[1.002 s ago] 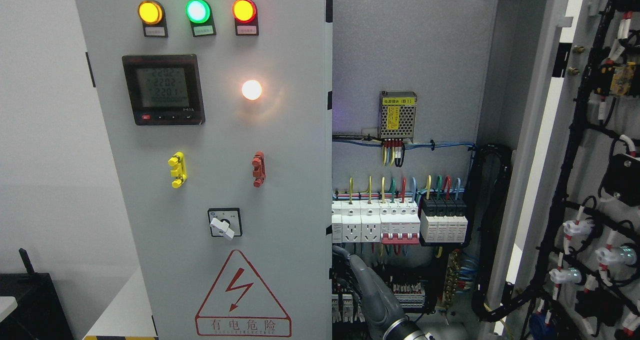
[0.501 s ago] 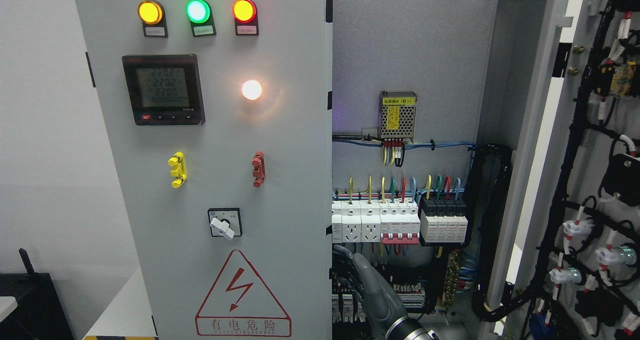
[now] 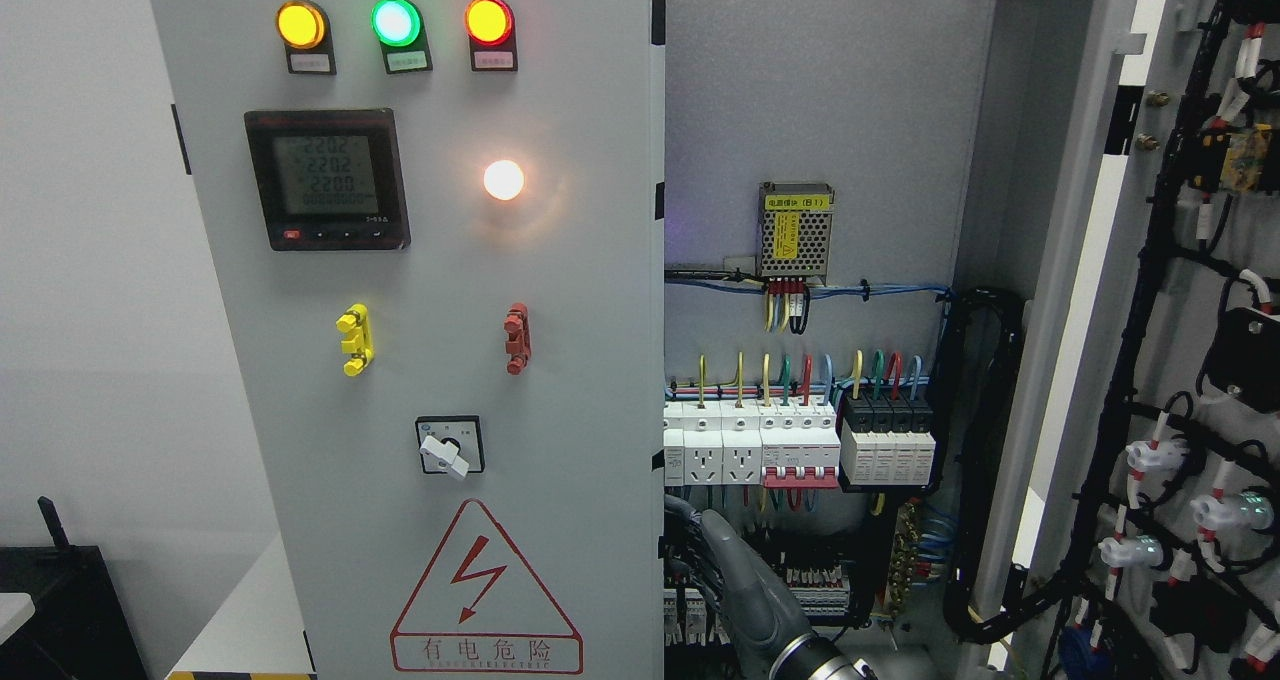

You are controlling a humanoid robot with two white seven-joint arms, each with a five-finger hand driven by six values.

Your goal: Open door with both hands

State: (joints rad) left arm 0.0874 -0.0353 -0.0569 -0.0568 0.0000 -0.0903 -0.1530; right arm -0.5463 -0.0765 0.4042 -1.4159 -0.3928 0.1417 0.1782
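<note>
Reaching from the bottom right, the right hand point(image 3: 735, 570) curls dark fingers point(image 3: 690, 550) behind the left door point(image 3: 450, 310) free edge, apparently gripping it, right door point(image 3: 1150, 360) already swung wide; best to pull slow along the hinge arc, clear of the breakers point(image 3: 800, 445).

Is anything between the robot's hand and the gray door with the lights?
Nothing visible. The hand reaches up beside the right edge of the door, in front of the wires; whether it touches the edge is hidden.
</note>
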